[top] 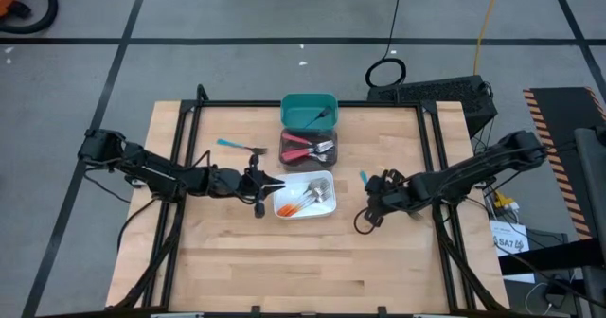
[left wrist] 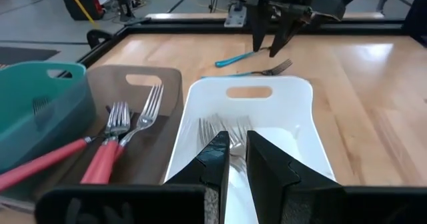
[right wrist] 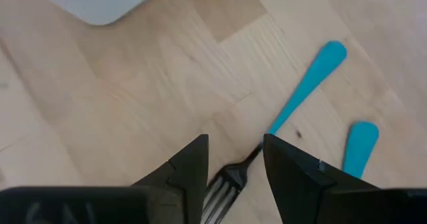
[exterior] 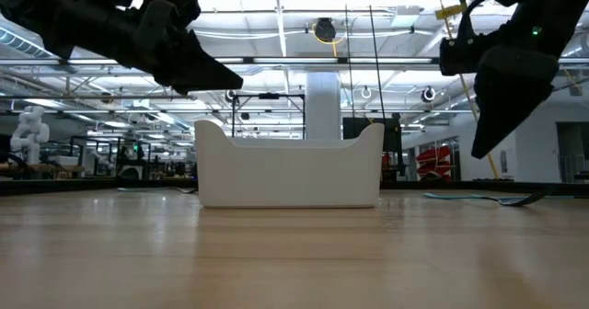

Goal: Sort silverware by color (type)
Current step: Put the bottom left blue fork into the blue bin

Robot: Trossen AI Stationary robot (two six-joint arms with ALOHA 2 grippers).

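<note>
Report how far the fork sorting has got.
Done: orange forks lie in the white bin, red forks in the dark bin, one fork in the teal bin.
In hand: the right gripper, open, hovers over a blue fork; the left gripper holds nothing.
Left: blue forks on the table, right and left.

Three bins (top: 309,155) in a row mid-table, forks (top: 305,201) inside, one fork (top: 240,146) left of them.
</note>
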